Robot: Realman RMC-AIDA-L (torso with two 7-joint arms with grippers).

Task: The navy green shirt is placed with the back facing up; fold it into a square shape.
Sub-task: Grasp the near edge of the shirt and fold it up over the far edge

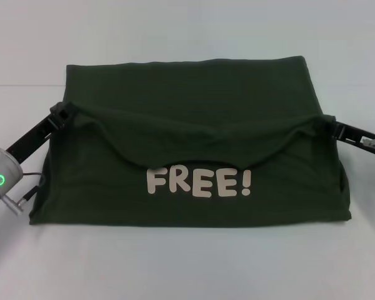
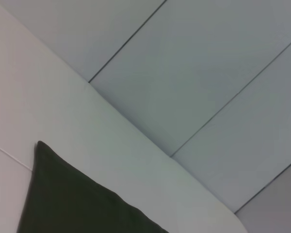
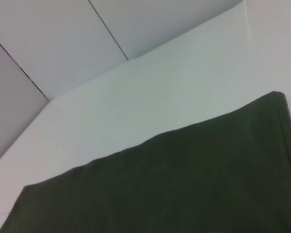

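The table is big and white, and the shirt covers most of its middle. The shirt's long side runs from the left edge toward the right edge. The half by the near edge shows the pale word "FREE!". The far half is plain green.

A flap of cloth sags across the middle of the shirt — it is held up at both ends. The left gripper pinches the flap's left end, and the right gripper pinches its right end. Both are closed on the cloth, one at each side, and each is equally near to its own end. The flap hangs low between them and just reaches the top of the letters.

I think the next move is to open both grippers and let the flap lie just above the word. Nothing else lies on the table to get in the way. The sagging middle could bunch up if the two grippers do not move together.
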